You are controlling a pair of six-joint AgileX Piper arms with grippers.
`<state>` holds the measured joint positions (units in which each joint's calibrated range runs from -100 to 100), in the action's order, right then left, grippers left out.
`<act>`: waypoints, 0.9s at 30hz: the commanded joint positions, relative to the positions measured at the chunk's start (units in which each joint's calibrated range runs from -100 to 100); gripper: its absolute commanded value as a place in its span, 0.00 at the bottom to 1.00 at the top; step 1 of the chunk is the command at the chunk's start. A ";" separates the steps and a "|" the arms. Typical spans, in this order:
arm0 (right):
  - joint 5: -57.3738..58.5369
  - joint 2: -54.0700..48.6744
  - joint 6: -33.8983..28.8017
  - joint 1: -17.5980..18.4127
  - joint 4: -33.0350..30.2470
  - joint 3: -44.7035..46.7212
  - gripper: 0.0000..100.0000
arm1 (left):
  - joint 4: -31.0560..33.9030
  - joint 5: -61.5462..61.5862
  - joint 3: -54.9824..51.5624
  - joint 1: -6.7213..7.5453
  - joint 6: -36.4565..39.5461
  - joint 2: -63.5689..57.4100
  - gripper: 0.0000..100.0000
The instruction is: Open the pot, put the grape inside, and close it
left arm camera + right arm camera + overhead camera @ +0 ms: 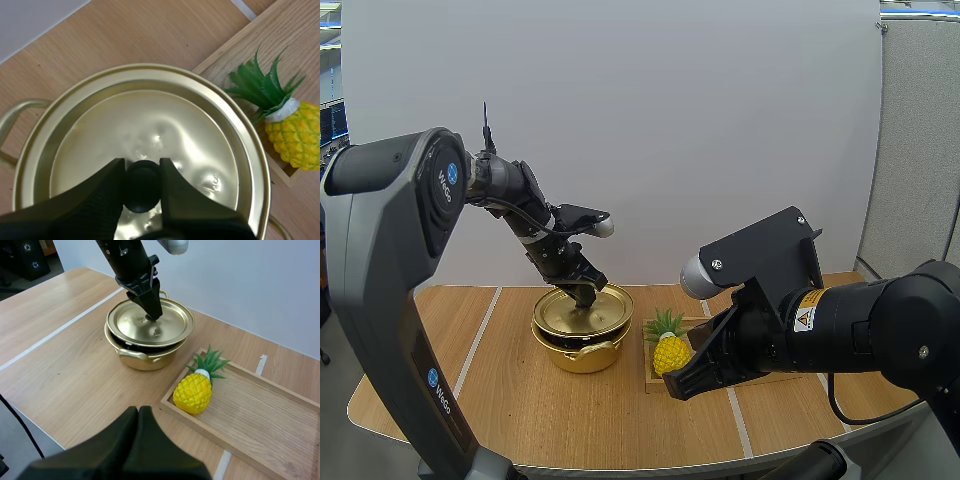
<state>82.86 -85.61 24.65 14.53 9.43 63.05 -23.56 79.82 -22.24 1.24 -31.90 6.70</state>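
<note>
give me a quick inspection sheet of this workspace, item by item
surface: wooden table, pale seams
job's things: gold pot; lid apparently just off its rim, dark gap beneath
clutter: pineapple lying in wooden tray
end effectors: left end effector shut on lid knob; right end effector shut, empty, near the tray
cables: nothing seen across pot or tray
surroundings: plain white backdrop
</note>
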 commanded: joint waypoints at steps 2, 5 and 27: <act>0.29 -0.53 0.27 -0.25 -0.29 -0.12 0.00 | 0.04 -1.44 -1.01 0.07 -0.05 0.44 0.00; 0.29 -0.53 0.27 -0.25 -0.29 -0.12 0.00 | 1.17 -3.97 -2.93 0.07 -0.05 0.44 0.00; 0.29 -0.53 0.27 -0.25 -0.29 -0.12 0.00 | 3.24 4.96 -4.71 0.07 -0.05 -0.62 0.00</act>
<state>82.86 -85.61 24.65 14.53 9.43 63.05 -22.35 78.54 -25.75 1.24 -32.01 6.20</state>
